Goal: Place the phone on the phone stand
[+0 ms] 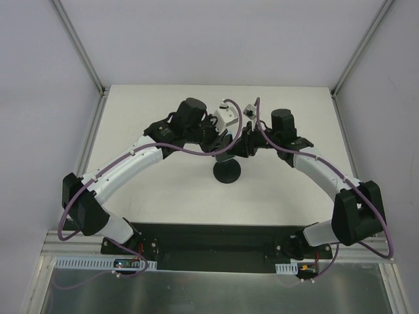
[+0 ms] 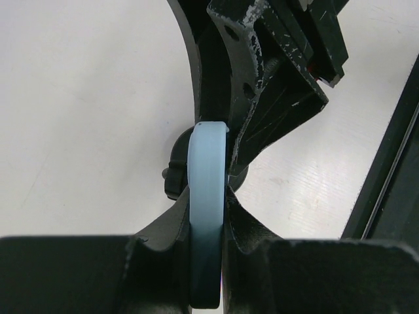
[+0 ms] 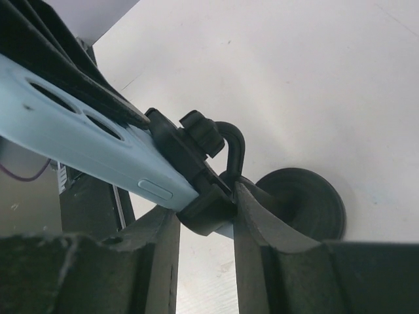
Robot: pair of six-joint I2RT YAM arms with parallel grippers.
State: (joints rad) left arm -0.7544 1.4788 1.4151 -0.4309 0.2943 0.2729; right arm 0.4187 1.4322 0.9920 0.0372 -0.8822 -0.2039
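Pointing lengthwise twd stand: phone

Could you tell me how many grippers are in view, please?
2. The left gripper holds the phone edge-on; the right gripper clasps the top of the phone stand, mid-table.

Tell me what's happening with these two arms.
The left gripper holds the light blue phone on edge. The right gripper is closed on the black stand at its clamp head, and the stand's round base sits on the table. The phone meets the clamp head, but I cannot tell whether it is fully seated.
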